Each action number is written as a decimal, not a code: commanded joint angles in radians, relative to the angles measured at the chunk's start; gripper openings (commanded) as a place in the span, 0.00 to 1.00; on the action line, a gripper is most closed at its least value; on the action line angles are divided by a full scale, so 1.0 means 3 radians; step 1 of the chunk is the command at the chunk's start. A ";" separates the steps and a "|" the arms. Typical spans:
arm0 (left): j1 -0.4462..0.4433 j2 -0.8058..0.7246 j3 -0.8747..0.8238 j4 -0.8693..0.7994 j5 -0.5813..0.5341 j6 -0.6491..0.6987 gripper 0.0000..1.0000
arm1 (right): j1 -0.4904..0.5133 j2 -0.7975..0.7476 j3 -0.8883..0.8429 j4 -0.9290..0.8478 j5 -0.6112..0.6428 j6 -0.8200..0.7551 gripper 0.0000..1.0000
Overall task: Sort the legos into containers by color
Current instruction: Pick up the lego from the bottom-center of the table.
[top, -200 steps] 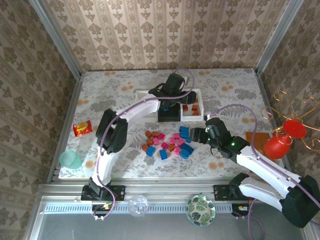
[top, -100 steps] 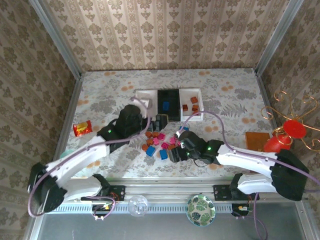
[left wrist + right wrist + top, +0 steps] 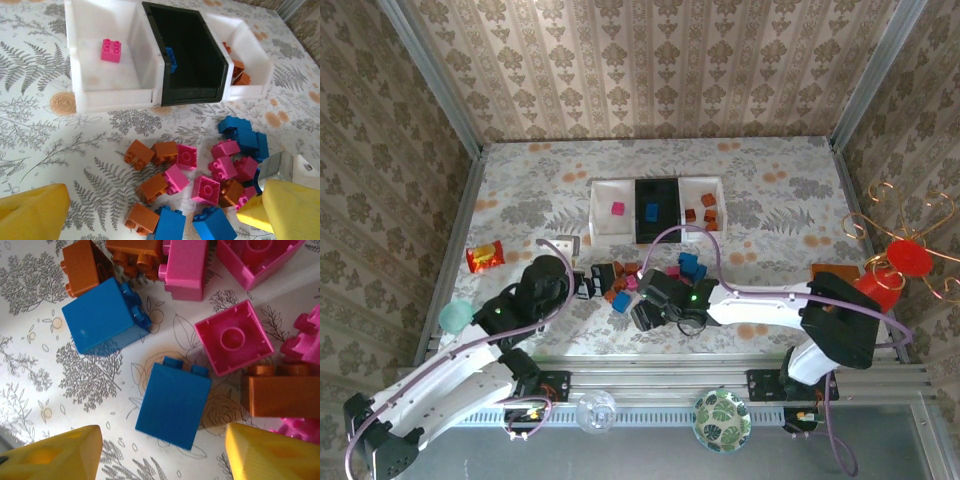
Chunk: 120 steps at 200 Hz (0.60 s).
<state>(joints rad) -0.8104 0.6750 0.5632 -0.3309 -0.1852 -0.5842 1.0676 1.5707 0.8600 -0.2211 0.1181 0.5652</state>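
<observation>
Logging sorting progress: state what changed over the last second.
The left gripper pulled back from over the containers to the pile's near-left side, open. A pink brick now shows in the left white tray. The right gripper swung left over the pile, jaws open around a blue brick. Containers, snack packet and teal cup stayed put.

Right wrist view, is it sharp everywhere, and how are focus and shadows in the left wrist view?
Right wrist view: the middle blue brick is sharp, the yellow right fingers at the bottom are blurred. Left wrist view: the pile of legos is clear, the left fingers are blurred, and the black tray is dark inside.
</observation>
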 commanded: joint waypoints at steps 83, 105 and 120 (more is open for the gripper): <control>-0.0003 -0.0107 0.0014 -0.0218 -0.0122 0.0004 1.00 | 0.0072 0.0404 0.0282 -0.0165 0.0213 0.0050 0.41; -0.0001 -0.0108 0.0014 -0.0229 -0.0130 0.0027 1.00 | 0.0072 0.0133 0.0193 -0.0131 0.0139 -0.0042 0.31; -0.0003 -0.0105 0.0014 -0.0228 -0.0133 0.0044 1.00 | 0.0054 -0.0115 0.0181 -0.0176 0.0133 -0.0135 0.28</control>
<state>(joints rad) -0.8104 0.6476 0.5625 -0.3752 -0.2073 -0.5838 1.0828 1.6600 0.9260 -0.2470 0.1680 0.5659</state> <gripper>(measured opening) 0.999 0.320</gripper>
